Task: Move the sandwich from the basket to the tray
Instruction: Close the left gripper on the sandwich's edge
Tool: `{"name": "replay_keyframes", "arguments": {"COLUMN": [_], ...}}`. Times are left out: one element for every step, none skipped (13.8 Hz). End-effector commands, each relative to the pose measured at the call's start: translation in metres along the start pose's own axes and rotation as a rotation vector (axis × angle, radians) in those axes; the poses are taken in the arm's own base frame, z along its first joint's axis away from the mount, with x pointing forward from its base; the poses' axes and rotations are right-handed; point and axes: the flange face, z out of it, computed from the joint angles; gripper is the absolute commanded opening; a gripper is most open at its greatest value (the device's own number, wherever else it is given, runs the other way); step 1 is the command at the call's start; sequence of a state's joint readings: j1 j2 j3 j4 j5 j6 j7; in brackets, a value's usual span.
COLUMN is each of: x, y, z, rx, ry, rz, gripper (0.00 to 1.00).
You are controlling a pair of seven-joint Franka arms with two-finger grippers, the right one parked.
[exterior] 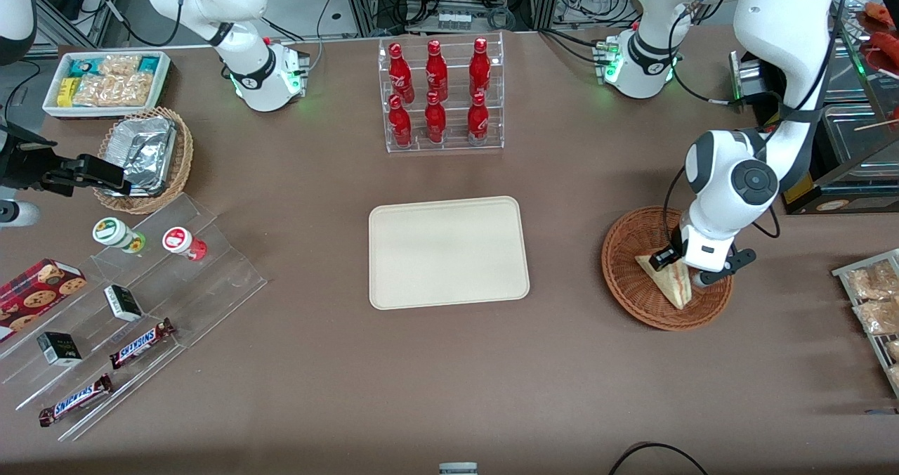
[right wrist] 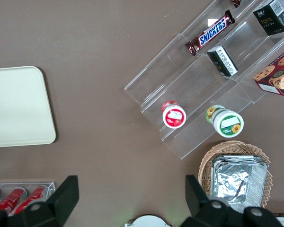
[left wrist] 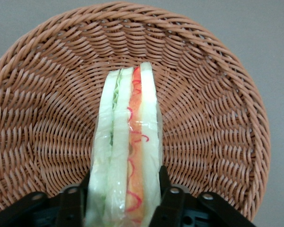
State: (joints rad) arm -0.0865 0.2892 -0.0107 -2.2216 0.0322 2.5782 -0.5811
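The clear-wrapped sandwich (exterior: 671, 280) stands on edge in the round reddish-brown wicker basket (exterior: 627, 278), toward the working arm's end of the table. My left gripper (exterior: 690, 270) is down in the basket, closing on the sandwich. In the left wrist view the sandwich (left wrist: 128, 156), with pale bread and red and green filling, runs between the two black fingers (left wrist: 168, 198), which do not yet press on its bread faces; the basket (left wrist: 47, 118) weave fills the view under it. The cream-beige tray (exterior: 447, 252) lies flat in the middle of the table, with nothing on it.
A clear rack of red bottles (exterior: 439, 95) stands farther from the front camera than the tray. Wrapped pastries on a wire rack (exterior: 874, 299) lie beside the basket at the table's edge. Toward the parked arm's end are stepped acrylic shelves (exterior: 126, 306) with snacks, a foil-container basket (exterior: 145, 159) and a white tub (exterior: 105, 81).
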Motion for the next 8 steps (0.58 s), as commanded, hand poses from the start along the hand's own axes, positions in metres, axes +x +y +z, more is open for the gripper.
{"name": "replay_keyframes", "arguments": {"x": [0.008,0.013,0.016,0.022,0.021,0.020,0.020,0.018], "y": [0.008,0.012,0.018,0.024,0.036,0.049,0.060,0.076], "z": [-0.015,-0.025,-0.037,-0.053,-0.068,-0.085,-0.098,-0.115], "rx": [-0.008,0.009,0.033,0.046,0.048,0.043,0.041,0.038], "ry": [0.015,-0.008,-0.038,-0.048,-0.055,-0.052,-0.055,-0.059], "rz": [-0.016,-0.009,0.007,0.014,0.034,0.050,0.061,0.085], "gripper": [0.00,0.00,0.00,0.00,0.00,0.00,0.00,0.00]}}
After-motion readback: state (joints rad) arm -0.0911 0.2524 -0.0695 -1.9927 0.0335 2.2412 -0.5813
